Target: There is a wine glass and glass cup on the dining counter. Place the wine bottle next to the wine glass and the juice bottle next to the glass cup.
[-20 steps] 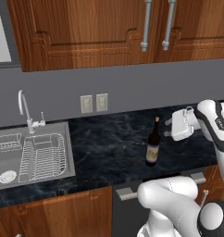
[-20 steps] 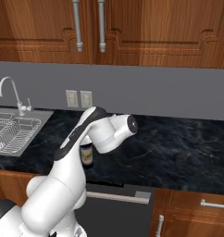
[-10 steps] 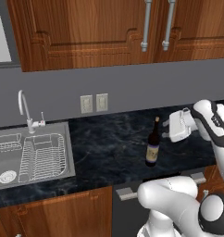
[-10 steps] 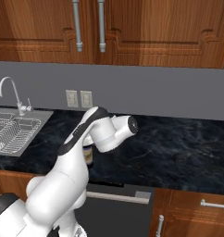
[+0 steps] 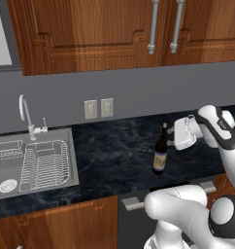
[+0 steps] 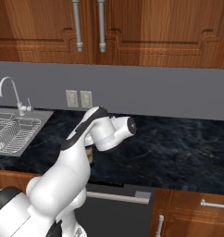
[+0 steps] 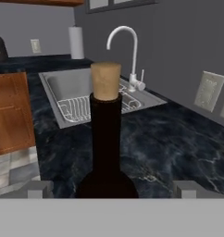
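Dark glass, the tall long-necked wine bottle (image 5: 160, 154) with tan top stands upright on the black marble worktop (image 5: 114, 155), best grasped by centring the wide-open end effector (image 5: 172, 136) squarely around its neck before closing.

Black marble bench (image 5: 114, 155) with pale veins runs along a grey wall. Steel sink (image 5: 29, 163) is set into its left end, a wire dish rack (image 5: 41, 163) inside the basin, round drain (image 5: 8, 185) at the front left. Curved chrome faucet (image 5: 27, 116) stands behind the sink. Two cream wall outlets (image 5: 99, 108) sit side by side on the wall above the bench. Brown wooden upper cabinets (image 5: 90, 34) with two vertical metal handles (image 5: 164, 26) hang overhead. Wooden lower cabinets (image 5: 56, 226) sit below; a dark appliance front (image 6: 118, 210) with a bar handle is under the bench. White paper towel roll (image 7: 76, 42) stands far back in the hand view.
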Robot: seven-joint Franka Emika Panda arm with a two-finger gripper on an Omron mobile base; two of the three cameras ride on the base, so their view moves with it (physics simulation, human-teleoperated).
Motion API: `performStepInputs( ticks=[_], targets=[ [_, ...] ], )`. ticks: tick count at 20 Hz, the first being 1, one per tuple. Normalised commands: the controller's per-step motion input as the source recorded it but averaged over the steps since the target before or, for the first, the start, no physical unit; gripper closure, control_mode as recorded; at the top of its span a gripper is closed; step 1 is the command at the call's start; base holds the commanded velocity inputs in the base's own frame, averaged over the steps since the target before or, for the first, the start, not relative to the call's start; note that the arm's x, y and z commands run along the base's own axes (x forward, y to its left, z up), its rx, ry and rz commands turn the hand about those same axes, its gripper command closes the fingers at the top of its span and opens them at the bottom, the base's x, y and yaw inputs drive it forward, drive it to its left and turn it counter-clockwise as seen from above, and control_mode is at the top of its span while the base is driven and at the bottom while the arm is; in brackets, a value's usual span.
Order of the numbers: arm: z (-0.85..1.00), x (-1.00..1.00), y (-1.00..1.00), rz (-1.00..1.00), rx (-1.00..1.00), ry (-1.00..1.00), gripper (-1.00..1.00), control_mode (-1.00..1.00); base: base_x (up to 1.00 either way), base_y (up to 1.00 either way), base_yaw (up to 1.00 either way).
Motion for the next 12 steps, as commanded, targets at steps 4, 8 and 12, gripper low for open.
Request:
performStepInputs(
  ticks=[4,8,12],
  targets=[
    [-0.04,0.01,0.11,0.01,0.00,-0.01,-1.00,-1.00,0.00,0.00,0.00],
    [-0.02,0.00,0.11,0.01,0.00,0.00,-1.00,-1.00,0.00,0.00,0.00],
    [-0.02,0.01,0.11,0.00,0.00,0.00,-1.00,-1.00,0.00,0.00,0.00]
  ],
)
